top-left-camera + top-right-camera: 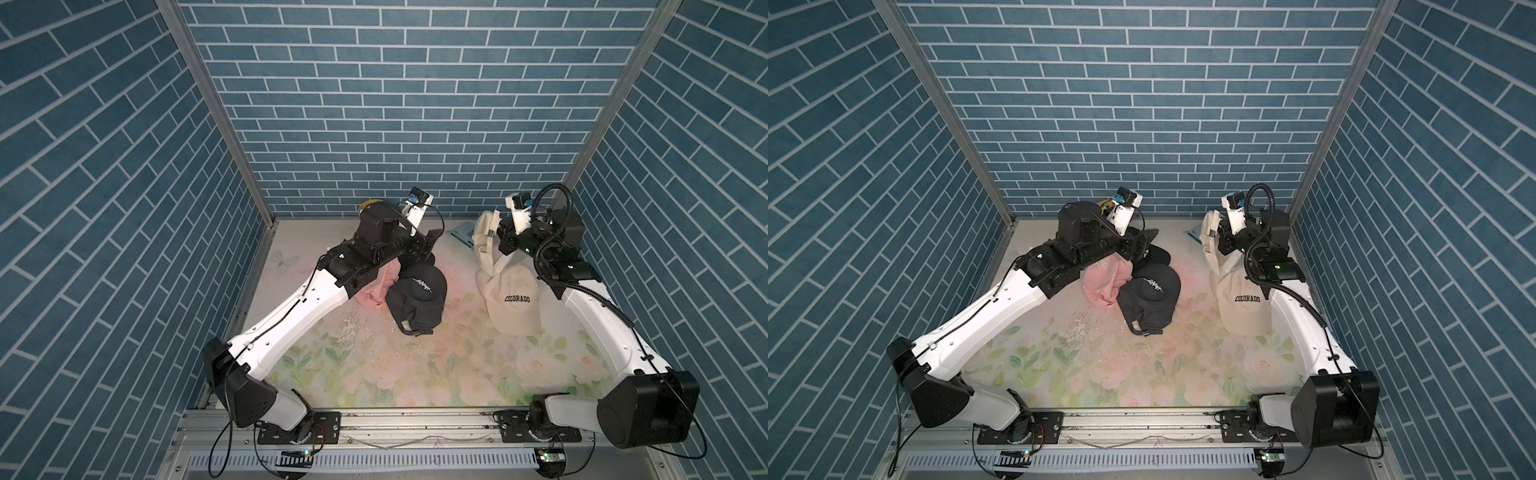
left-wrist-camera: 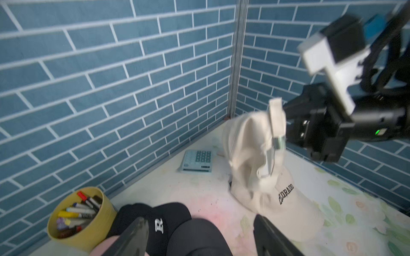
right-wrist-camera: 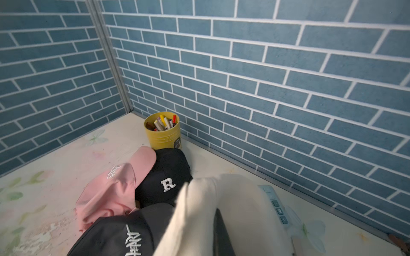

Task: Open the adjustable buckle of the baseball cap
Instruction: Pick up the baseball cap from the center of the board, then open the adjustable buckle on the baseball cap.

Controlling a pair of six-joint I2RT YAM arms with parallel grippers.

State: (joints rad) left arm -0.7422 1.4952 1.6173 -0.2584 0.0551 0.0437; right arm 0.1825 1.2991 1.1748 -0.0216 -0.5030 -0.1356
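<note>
1. Right claw (image 2: 288, 126) pinches the strap (image 2: 276, 115) of the cream cap (image 2: 288, 206); the buckle (image 2: 280, 141) sits just beside its tips.
2. Left claw (image 2: 199, 221) stands wide, empty, well apart.
3. Likely next: it reaches over and pulls the strap free.

A lab robot booth is shown: two arms (image 1: 291, 318) are bolted to a metal rail (image 1: 415, 422), and the table (image 1: 415, 374) is enclosed by brick-patterned panels (image 1: 374, 104).
</note>
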